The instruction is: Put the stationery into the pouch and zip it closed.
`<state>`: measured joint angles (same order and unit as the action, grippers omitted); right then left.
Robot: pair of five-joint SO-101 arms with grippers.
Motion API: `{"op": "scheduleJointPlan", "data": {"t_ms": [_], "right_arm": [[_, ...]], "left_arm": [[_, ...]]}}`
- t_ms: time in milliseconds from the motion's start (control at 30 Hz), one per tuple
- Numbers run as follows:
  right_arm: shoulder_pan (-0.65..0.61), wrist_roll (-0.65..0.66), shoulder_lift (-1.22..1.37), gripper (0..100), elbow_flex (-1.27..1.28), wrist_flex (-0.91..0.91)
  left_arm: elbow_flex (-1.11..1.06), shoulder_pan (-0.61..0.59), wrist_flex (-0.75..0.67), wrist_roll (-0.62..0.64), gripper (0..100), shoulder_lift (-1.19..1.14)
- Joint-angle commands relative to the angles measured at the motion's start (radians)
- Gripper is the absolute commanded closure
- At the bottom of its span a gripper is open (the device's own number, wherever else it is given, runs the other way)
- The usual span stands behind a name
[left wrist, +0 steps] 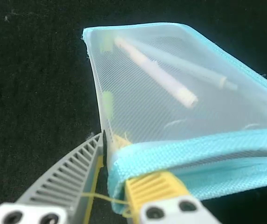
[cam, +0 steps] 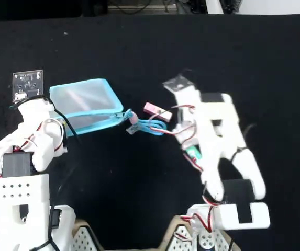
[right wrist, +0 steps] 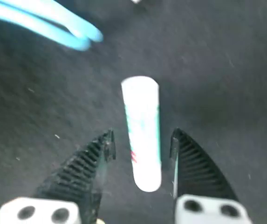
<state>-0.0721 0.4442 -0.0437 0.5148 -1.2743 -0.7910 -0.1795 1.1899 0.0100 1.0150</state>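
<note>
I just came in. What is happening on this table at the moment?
The left end effector is clamped on a corner of the light blue mesh pouch, which already holds two pens. The right end effector is open, with one finger on each side of a small white stick that lies on the black table; neither finger touches it. A small pink piece, perhaps an eraser, lies beside the pouch's blue strap.

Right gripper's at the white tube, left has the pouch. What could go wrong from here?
1. The white tube lies lengthwise between the jaws of the open right gripper. It looks rounded and may squirt out on closing.
2. The left gripper pinches only one corner of the pouch, so the pouch may swing during insertion.
</note>
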Motion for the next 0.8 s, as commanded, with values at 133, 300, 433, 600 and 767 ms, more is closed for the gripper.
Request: {"op": "scheduleJointPlan", "data": {"t_ms": [133,300,433,600,767], "right_arm": [[0.032,0.026,0.154,81.5,-0.07,0.19],[0.083,0.066,0.229,86.7,-0.071,0.212],[0.121,0.034,0.139,97.1,-0.088,0.203],[0.133,-0.034,-0.163,98.8,-0.088,0.064],[0.075,-0.204,-0.536,98.8,-0.088,-0.043]], "left_arm": [[0.016,0.007,0.0,0.009,97,0.012],[0.018,0.007,0.0,0.009,97,0.012],[0.018,0.007,0.0,0.009,97,0.012],[0.018,0.007,0.0,0.009,97,0.012],[0.018,0.007,0.0,0.009,97,0.012]]}}
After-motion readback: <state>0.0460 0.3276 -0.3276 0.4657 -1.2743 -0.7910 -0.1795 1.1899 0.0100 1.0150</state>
